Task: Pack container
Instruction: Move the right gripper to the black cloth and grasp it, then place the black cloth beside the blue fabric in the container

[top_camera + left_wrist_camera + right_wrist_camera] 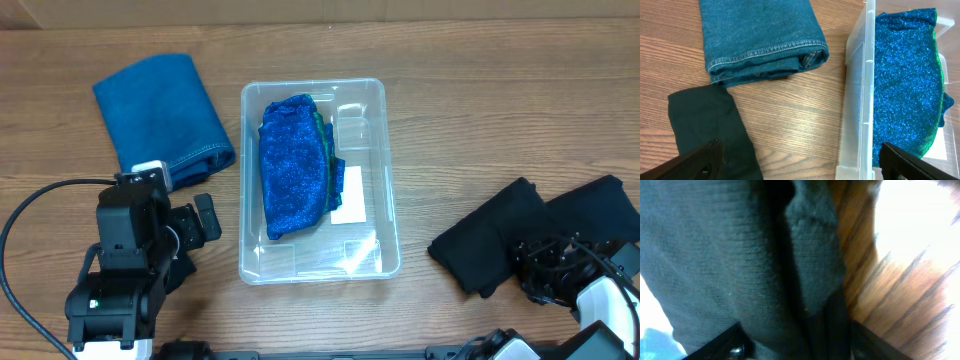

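The left arm [125, 270] hangs well above the wooden surface [500, 100] with its jaws spread wide. In the left wrist view its two dark fingers [697, 160] sit at the bottom corners with bare wood between them. Just ahead of the left jaws and off to their right stands the container [370, 205]. Its clear side wall [857, 100] comes close to the right finger. Inside it lies a folded, sparkly blue cloth [293, 165], with a green edge [322, 135] peeking out on the side away from these jaws and a white label [348, 195] showing through the base. Straight ahead of the left jaws, farther out, is a folded denim piece [760, 35], apart from the container. A dark cloth [710, 130] lies right before the left finger, one corner touching the denim. Across the surface, the right arm [600, 305] is down on a heap of black cloth [485, 245], with a second black piece [600, 205] beside it. The container is well apart from the right jaws. In the right wrist view a bunched fold of dark knit [810, 265] fills the space between the right fingers [730, 347]. I cannot tell whether the right jaws are clamped on it or only straddling it.
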Robot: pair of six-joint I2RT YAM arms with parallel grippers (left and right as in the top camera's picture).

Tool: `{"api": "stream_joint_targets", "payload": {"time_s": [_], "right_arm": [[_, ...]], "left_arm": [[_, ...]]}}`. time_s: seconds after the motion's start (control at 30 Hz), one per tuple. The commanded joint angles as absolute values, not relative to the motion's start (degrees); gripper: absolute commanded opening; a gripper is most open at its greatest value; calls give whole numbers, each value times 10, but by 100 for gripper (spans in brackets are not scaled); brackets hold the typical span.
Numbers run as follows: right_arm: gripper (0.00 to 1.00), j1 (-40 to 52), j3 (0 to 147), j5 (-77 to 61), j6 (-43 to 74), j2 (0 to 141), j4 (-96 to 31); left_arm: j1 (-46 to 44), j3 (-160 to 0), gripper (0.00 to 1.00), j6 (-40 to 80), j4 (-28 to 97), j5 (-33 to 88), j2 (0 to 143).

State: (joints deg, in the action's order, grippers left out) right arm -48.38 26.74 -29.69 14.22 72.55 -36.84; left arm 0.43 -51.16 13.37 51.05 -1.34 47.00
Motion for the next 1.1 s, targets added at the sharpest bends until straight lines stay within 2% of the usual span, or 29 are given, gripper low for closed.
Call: {"api": "stream_joint_targets", "payload": {"time_s": [0.0, 0.03, 0.07, 0.1, 0.17, 0.3, 0.37, 0.4, 0.53, 0.6, 0.67, 0.73, 0.83, 0.97, 1.07], "right_arm": [[42, -484, 258, -315, 133, 729, -364], [36, -484, 259, -329, 133, 729, -357], [23, -484, 261, -348, 133, 729, -350], [20, -484, 266, -363, 133, 729, -350], [4, -466, 302, -402, 132, 729, -354], [4, -355, 443, -473, 132, 728, -404], [4, -251, 575, -472, 132, 727, -439], [4, -225, 606, -473, 132, 727, -441], [4, -23, 780, -439, 132, 727, -427], [4, 83, 794, -396, 133, 730, -384], [4, 142, 794, -364, 135, 748, -378], [4, 220, 794, -327, 139, 822, -377], [4, 234, 794, -293, 180, 900, -364], [4, 234, 794, -291, 181, 990, -347], [4, 234, 794, -191, 207, 1039, -350]], "left_arm": [[7, -527, 100, 127, 508, -19, 468], [7, -527, 100, 127, 508, -19, 468], [7, -527, 100, 127, 508, -19, 468], [7, -527, 100, 127, 508, -19, 468], [7, -527, 100, 127, 508, -19, 468], [7, -527, 100, 127, 507, -19, 468], [7, -527, 100, 126, 507, -19, 468], [7, -527, 100, 126, 507, -19, 468], [7, -527, 100, 126, 508, -19, 468], [7, -527, 100, 127, 508, -19, 468], [7, -527, 100, 127, 508, -19, 468], [7, -527, 100, 127, 508, -19, 468], [7, -527, 100, 126, 508, -19, 468], [7, -527, 100, 126, 508, -19, 468], [7, -527, 100, 126, 510, -19, 468]]}}
